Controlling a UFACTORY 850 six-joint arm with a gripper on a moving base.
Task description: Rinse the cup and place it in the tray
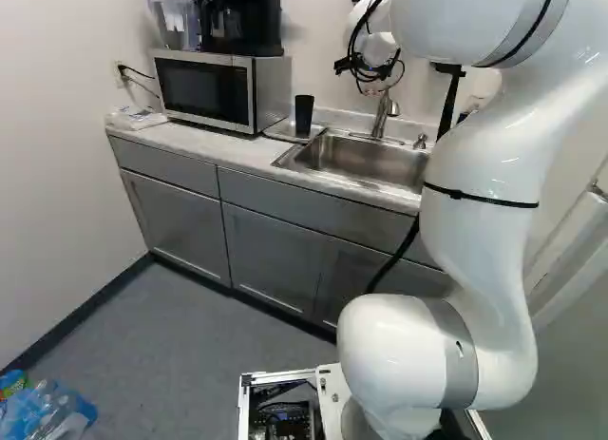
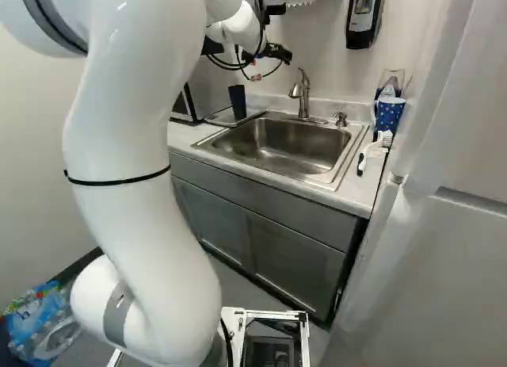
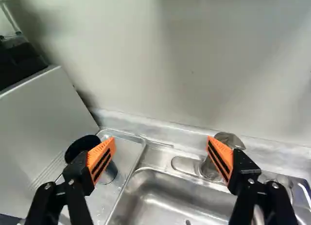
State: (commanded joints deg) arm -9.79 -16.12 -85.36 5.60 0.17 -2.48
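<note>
My gripper (image 2: 276, 54) hung above the counter (image 1: 214, 145), up by the wall, its two fingers spread wide with a broad gap between the orange pads (image 3: 101, 159). Through that gap the wrist view showed the wall, the counter's back edge and part of the sink. The black cup (image 1: 303, 115) stood upright on the tray (image 3: 125, 149), its foot near the tray's sink-side edge. In the wrist view one of my fingers partly covered the cup, while the other stood in front of the faucet (image 2: 303, 93). The tray itself lay on the counter between the microwave (image 1: 218, 90) and the sink (image 2: 277, 145), with one long edge close along the sink's rim. The faucet rose from the sink's back edge, and a small fixture (image 2: 341, 120) stood by the rim's back corner, on the side away from the tray. At the right of the right base view, a blue dotted cup (image 2: 388, 113) stood towards the counter's back right corner. A white brush (image 2: 372, 149) with a black-tipped handle lay in front of it, close to the counter's right edge. A black appliance (image 1: 249, 24) sat on top of the microwave.
</note>
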